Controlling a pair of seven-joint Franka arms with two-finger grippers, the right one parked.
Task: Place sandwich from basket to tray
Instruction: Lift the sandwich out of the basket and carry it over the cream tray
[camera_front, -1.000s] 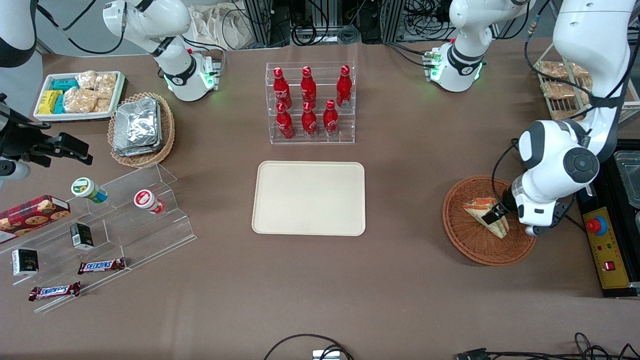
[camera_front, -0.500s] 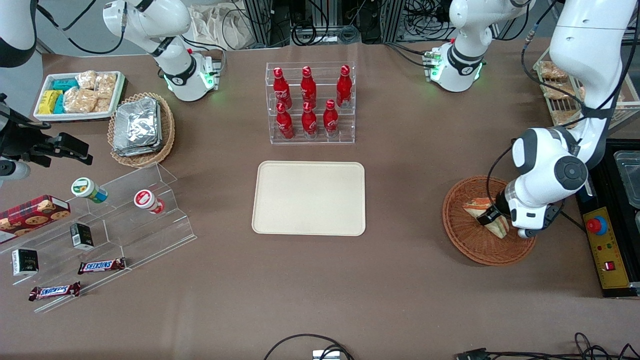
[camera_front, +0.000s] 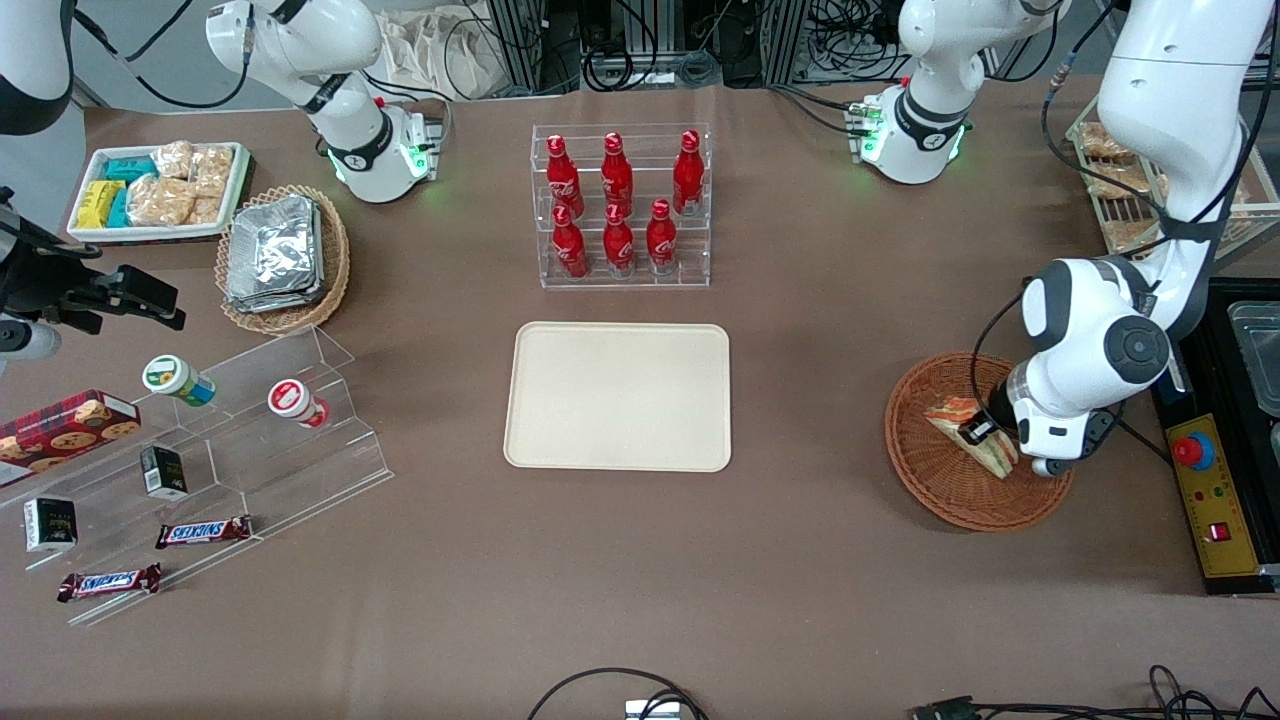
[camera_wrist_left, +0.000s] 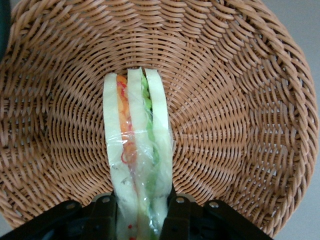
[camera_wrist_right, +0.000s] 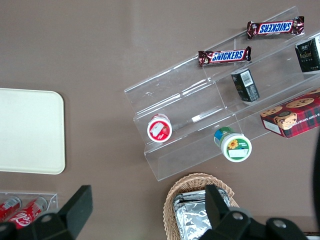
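Tool (camera_wrist_left: 140, 212) has dropped lower into basket (camera_front: 930, 480), fingers now pinching sandwich (camera_wrist_left: 137, 165); lift toward tray (camera_front: 618, 396) comes next.

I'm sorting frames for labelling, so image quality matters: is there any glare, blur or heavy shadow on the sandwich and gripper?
Left wrist view: the sandwich is sharp, its plastic wrap showing only faint sheen; the gripper fingers flanking it are dark and underexposed. The basket weave is evenly lit. Front view: even light, soft arm shadow over the basket, no blur.
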